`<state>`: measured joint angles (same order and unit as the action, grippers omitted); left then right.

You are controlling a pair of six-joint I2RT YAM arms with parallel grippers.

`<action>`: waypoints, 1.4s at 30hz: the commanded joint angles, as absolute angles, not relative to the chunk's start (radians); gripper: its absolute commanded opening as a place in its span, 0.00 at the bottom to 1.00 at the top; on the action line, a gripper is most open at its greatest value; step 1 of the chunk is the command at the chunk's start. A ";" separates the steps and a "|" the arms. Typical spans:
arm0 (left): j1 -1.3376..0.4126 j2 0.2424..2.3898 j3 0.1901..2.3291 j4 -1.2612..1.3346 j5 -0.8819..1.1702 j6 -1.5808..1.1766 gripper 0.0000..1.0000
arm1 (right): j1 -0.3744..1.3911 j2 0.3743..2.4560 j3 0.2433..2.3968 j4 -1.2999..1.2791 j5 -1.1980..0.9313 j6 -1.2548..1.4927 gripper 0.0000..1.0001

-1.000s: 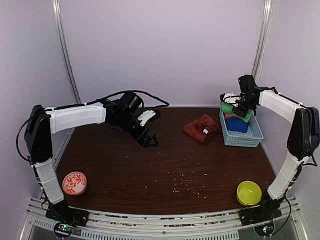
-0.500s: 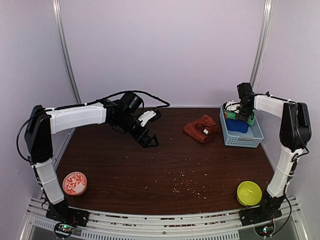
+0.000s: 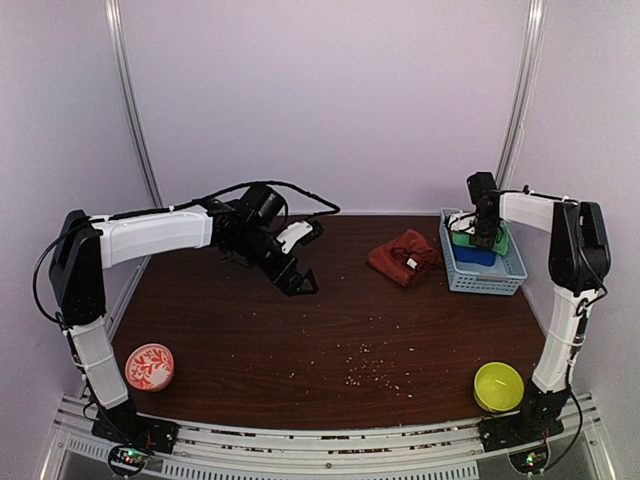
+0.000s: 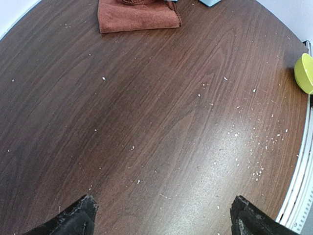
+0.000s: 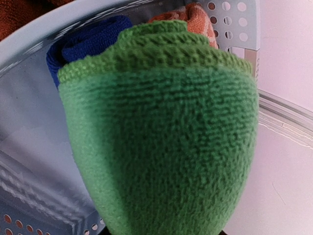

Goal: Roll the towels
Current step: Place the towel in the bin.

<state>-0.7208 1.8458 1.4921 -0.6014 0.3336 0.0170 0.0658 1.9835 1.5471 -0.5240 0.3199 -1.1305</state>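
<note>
The green towel [image 5: 161, 147] is a tight roll that fills the right wrist view, and my right gripper [image 3: 483, 228] is shut on it at the far end of the pale blue basket [image 3: 505, 275]. The roll hides the fingers. In the top view the green towel [image 3: 497, 240] shows just behind the gripper. The rust-red towel [image 3: 403, 255] lies crumpled on the table left of the basket; its edge [image 4: 137, 13] shows at the top of the left wrist view. My left gripper [image 3: 295, 278] hovers open over bare wood at mid-left, nothing between its fingers [image 4: 78, 220].
A rolled blue cloth [image 5: 83, 41] and an orange cloth [image 5: 195, 14] lie in the basket [image 5: 29, 122]. A red patterned bowl [image 3: 149, 366] sits front left and a yellow-green bowl [image 3: 498, 386] front right. Crumbs [image 3: 370, 365] dot the front middle.
My right arm has swung back and down, carrying the green roll from above the basket into its far end. The left arm has not moved.
</note>
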 commanded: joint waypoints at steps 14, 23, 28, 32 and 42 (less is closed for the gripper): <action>-0.716 1.846 1.485 -0.581 0.354 0.021 0.98 | 0.092 1.997 1.437 -0.401 0.448 -1.265 0.00; -0.716 1.848 1.487 -0.583 0.357 0.020 0.98 | 0.109 2.000 1.448 -0.376 0.445 -1.258 0.00; -0.717 1.850 1.487 -0.584 0.360 0.020 0.98 | 0.150 2.000 1.450 -0.366 0.439 -1.234 0.00; -0.716 1.855 1.489 -0.586 0.365 0.018 0.98 | 0.182 2.033 1.470 -0.362 0.428 -1.210 0.00; -0.717 1.858 1.488 -0.586 0.368 0.018 0.98 | 0.180 1.974 1.411 -0.301 0.368 -1.118 0.00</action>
